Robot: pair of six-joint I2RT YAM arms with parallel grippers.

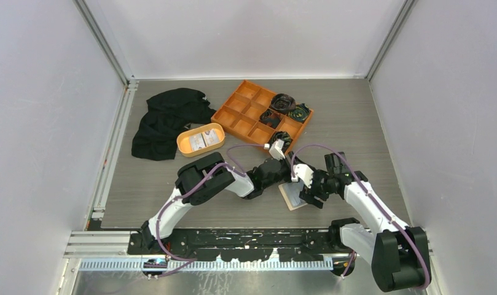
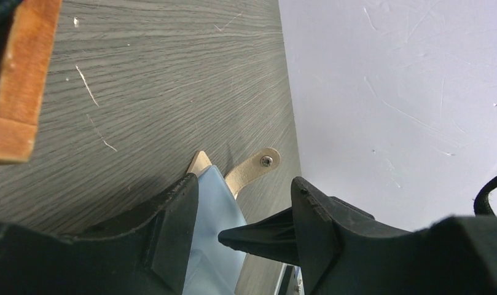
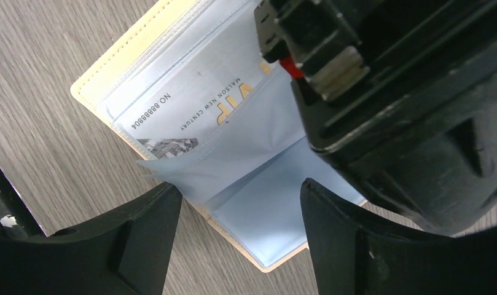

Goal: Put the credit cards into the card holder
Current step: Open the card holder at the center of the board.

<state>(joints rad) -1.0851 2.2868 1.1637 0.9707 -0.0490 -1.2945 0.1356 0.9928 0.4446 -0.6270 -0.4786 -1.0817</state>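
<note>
card holder [image 3: 252,190] open on tabletop [image 1: 356,123], front centre | white card [image 3: 190,104] part-seated in clear sleeve | left fingers [image 2: 172,227] apart, straddling holder edge, likely steadying it | right fingers [image 3: 141,239] apart above, empty | more cards [image 1: 199,140] in dish [image 1: 182,145]

left hand [image 2: 244,187] over the card holder [image 1: 292,198], orange tray [image 1: 233,114] close behind, bare table [image 1: 356,129] rightward

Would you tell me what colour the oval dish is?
Orange; the oval dish shows best in the top view.
</note>
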